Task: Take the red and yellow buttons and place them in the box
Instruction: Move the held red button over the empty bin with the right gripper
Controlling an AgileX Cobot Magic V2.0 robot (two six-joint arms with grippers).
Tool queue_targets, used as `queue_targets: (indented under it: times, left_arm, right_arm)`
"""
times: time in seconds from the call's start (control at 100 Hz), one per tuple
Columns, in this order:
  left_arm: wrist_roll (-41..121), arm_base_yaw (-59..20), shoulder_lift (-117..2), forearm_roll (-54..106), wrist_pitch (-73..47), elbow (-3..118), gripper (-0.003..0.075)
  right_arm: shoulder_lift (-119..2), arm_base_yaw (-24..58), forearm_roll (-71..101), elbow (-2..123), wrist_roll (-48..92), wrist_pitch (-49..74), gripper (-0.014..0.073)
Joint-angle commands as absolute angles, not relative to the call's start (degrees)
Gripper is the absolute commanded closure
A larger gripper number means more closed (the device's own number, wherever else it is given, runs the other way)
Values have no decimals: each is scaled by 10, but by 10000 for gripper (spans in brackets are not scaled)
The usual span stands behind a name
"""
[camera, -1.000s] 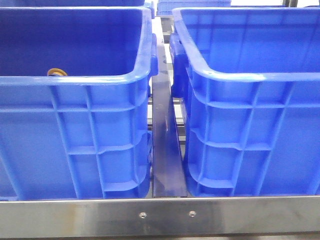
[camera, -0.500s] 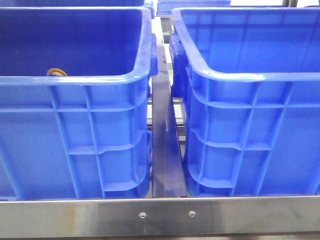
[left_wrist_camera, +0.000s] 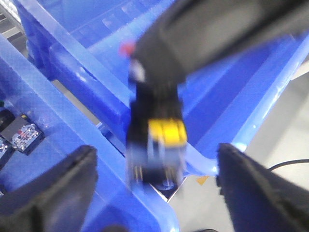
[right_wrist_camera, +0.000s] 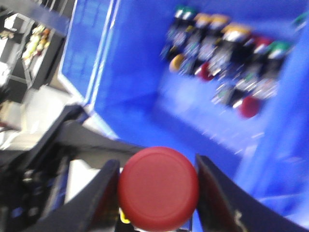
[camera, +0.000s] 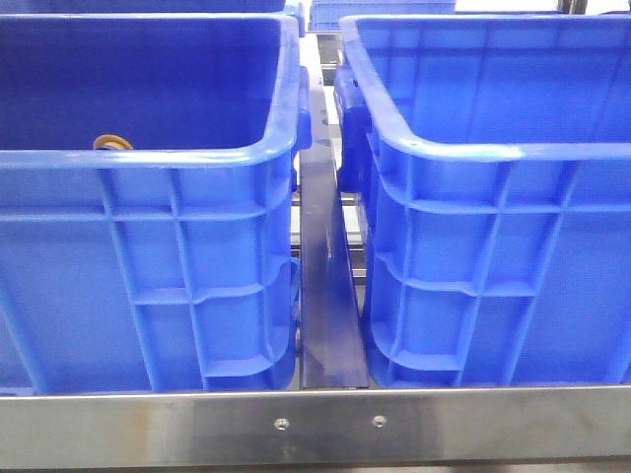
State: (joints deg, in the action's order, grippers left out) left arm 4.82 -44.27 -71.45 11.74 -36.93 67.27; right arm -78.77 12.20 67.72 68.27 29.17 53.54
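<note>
My right gripper [right_wrist_camera: 158, 189] is shut on a red button [right_wrist_camera: 158, 186] with a round domed head; a finger presses each side of it. Beyond it, a blue crate [right_wrist_camera: 130, 63] holds several red, yellow and green buttons [right_wrist_camera: 227, 58]. My left gripper [left_wrist_camera: 157, 195] is open and empty, with its fingers [left_wrist_camera: 67, 181] wide apart above a blue crate rim [left_wrist_camera: 72, 140]. Ahead of it, a blurred black button body with a yellow band [left_wrist_camera: 166, 133] hangs from a dark arm part [left_wrist_camera: 217, 38]. In the front view a yellow-orange ring [camera: 108, 142] lies in the left crate [camera: 148, 158]. Neither gripper shows there.
A second blue crate [camera: 493, 153] stands on the right, with a metal rail [camera: 325, 286] between the two crates. A steel bar [camera: 315, 424] runs along the front edge. Small black parts [left_wrist_camera: 21, 135] lie in a crate under my left gripper.
</note>
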Motion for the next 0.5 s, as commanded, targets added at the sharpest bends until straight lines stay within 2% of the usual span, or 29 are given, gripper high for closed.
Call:
queue_targets:
  times: [0.0,0.27,0.49]
  left_arm:
    - [48,-447,-696,124,-331,689,196]
    - [48,-447,-696,124,-332,689,209]
    - [48,-447,-696,124,-332,689,209]
  right_arm:
    - [-758,88,710,703,338,526,353]
    - [-748,21,704,697,494,479,353]
    - [-748,21,644,669,528,348,353]
